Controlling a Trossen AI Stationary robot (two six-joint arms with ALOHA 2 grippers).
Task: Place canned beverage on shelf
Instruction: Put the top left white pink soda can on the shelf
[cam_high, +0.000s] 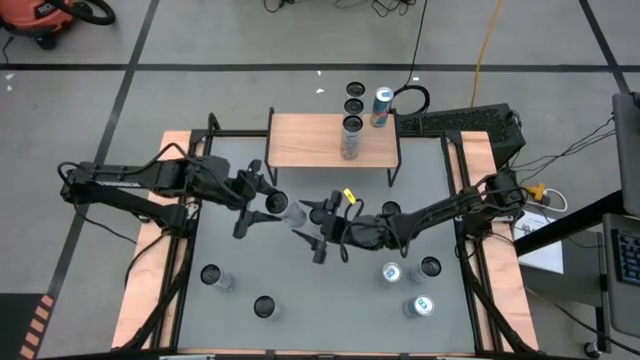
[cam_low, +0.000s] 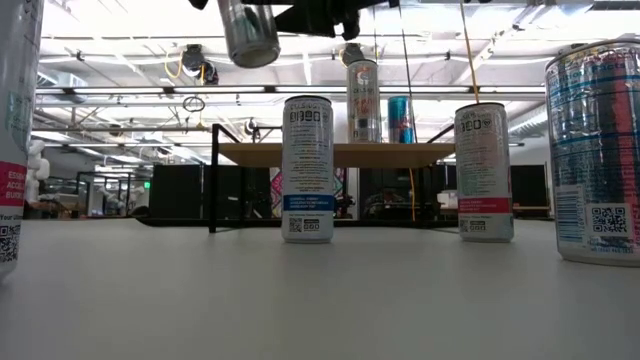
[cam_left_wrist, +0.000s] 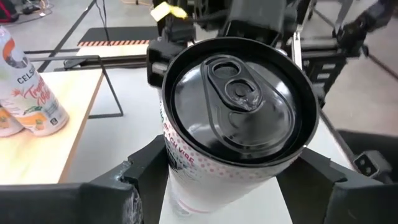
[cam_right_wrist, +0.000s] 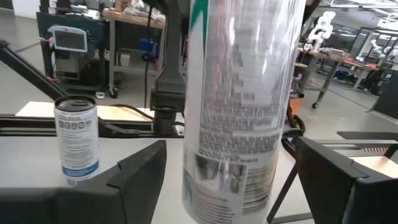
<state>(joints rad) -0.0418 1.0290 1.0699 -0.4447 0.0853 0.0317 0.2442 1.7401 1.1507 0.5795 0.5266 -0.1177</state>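
The left gripper (cam_high: 278, 205) holds a can (cam_high: 294, 212) in the air in front of the shelf (cam_high: 310, 140), its fingers (cam_left_wrist: 140, 171) pressed on the can's two sides just below the rim. The can is silver-white with small red dots and red lettering that cannot be read whole, and its dark top with the pull tab faces the left wrist camera. The right gripper (cam_high: 318, 235) is at the same can, its jaws wide and standing clear on either side of it without touching. On the table before the shelf stand more cans (cam_low: 307, 169), with small print too fine to read. The shelf has a light wood top on thin black legs; a can (cam_left_wrist: 37, 102) on it reads "CELSIUS".
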